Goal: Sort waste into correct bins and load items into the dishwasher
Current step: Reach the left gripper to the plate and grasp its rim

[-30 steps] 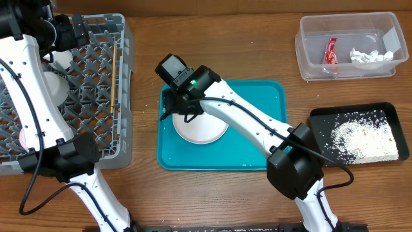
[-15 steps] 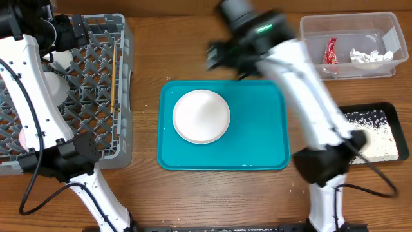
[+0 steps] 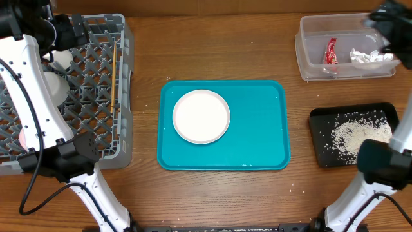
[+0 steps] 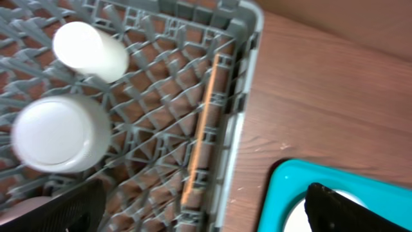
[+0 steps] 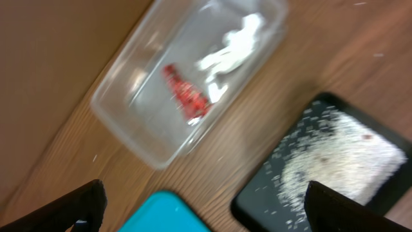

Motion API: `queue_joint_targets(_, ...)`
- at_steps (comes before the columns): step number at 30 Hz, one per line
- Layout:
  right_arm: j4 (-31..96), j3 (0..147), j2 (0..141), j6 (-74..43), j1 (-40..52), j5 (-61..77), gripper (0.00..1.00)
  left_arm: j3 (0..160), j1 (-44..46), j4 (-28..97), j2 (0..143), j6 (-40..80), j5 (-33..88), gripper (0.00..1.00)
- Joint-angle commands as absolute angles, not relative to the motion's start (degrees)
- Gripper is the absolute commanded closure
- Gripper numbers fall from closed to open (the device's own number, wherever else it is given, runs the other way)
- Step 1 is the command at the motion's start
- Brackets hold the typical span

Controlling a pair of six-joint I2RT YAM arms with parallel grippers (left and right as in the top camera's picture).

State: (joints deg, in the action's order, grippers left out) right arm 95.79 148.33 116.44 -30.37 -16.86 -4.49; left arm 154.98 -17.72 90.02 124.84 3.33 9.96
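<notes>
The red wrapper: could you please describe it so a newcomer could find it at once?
Find the clear tub at the overhead view's top right, above the black tray. Inside, the red wrapper lies left of the white tissue, the only red thing there.

The left pincer (image 4: 206,216) hangs over the large square grey plastic lattice rack (image 3: 96,138). To its left a small white cup (image 4: 90,51) and a white bowl (image 4: 61,134) sit in the rack, and a thin wooden chopstick (image 4: 201,132) lies along the rack's right wall. Further right, the teal serving tray (image 3: 257,129) bears the flat round white plate (image 3: 201,116). Under the right pincer (image 5: 212,216), the clear deep plastic tub (image 3: 309,64) holds a red printed wrapper (image 3: 331,50) and a crumpled white tissue (image 3: 367,57). Nearer the robot, the shallow black tray (image 3: 322,145) holds loose white rice grains (image 3: 354,135).
</notes>
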Motion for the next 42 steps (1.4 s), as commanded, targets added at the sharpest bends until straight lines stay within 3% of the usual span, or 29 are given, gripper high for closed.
queue_joint_targets(1,95.7,148.9,116.0,-30.0,-21.6,-4.9,0.0,155.0,-17.1,92.6,125.3,13.0,19.8,0.0)
queue_joint_targets(5,95.7,148.9,116.0,-30.0,-25.5,-4.9,0.0,154.1,-15.2,96.8,125.4,13.6,36.7,0.0)
queue_joint_targets(9,95.7,148.9,116.0,-30.0,-27.3,-4.9,0.0,151.9,-7.7,96.8,125.4,6.9,42.1,0.0)
queue_joint_targets(17,95.7,148.8,116.0,-30.0,-27.8,-4.9,0.0,143.2,15.9,93.4,125.4,9.0,15.9,0.0)
queue_joint_targets(26,95.7,148.9,116.0,-30.0,-27.8,-4.9,0.0,134.3,33.7,86.0,125.4,13.7,5.2,0.0)
queue_joint_targets(30,95.7,148.9,116.0,-30.0,-27.8,-4.9,0.0,127.0,38.1,82.6,125.4,23.9,-4.0,0.35)
queue_joint_targets(36,95.7,148.9,116.0,-30.0,-27.8,-4.9,0.0,114.4,41.5,74.7,125.4,25.8,-4.9,0.41)
queue_joint_targets(39,95.7,148.9,116.0,-30.0,-27.8,-4.9,0.0,109.6,42.1,71.7,125.4,28.4,-5.4,0.57)
queue_joint_targets(42,95.7,148.9,116.0,-30.0,-27.8,-4.9,0.0,106.6,42.1,70.2,125.4,30.7,-6.7,0.6)
